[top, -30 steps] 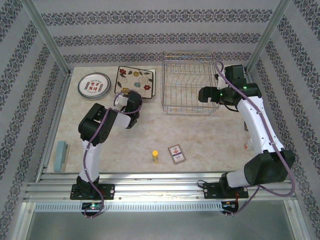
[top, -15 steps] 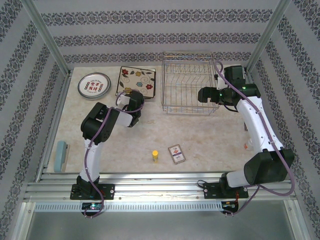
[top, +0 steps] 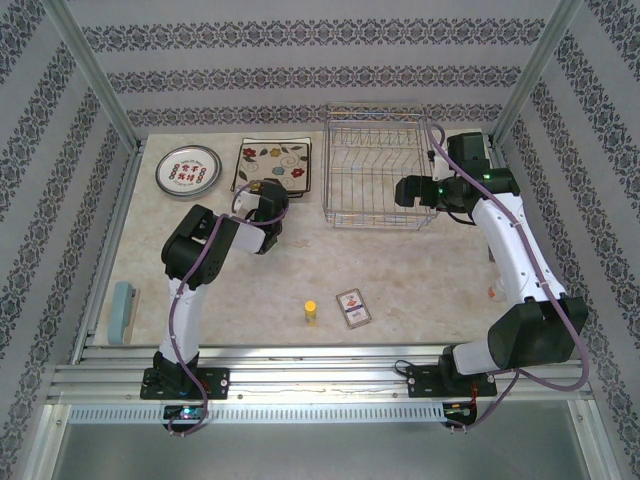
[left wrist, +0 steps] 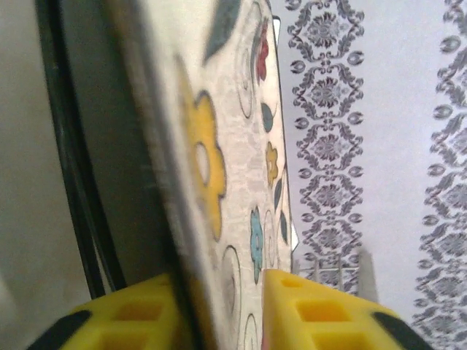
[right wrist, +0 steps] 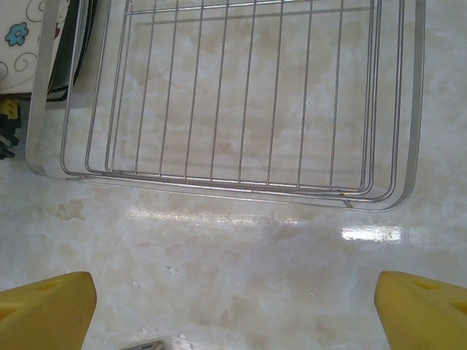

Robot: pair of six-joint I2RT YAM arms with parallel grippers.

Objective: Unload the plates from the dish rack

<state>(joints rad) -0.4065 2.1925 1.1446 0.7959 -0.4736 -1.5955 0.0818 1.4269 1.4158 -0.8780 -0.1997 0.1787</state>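
1. Toward the near edge of the desk, a small card and a small yellow object are seen, well apart from the work.
2. Farther in, the near edge of the square plate is straddled by the left fingers. It is being let go.
3. If those fingers are drawn back while the edge is caught, the plate is judged likely to be dragged or tipped. A dark rim beneath it suggests a stack that could be shifted.
4. Beside the dish rack, the right fingers are spread wide with nothing between them. The wires could be snagged by a careless swing.
5. At the far left, a round plate lies flat on the desk. The dish rack looks emptied, though its far tines are hard to make out.
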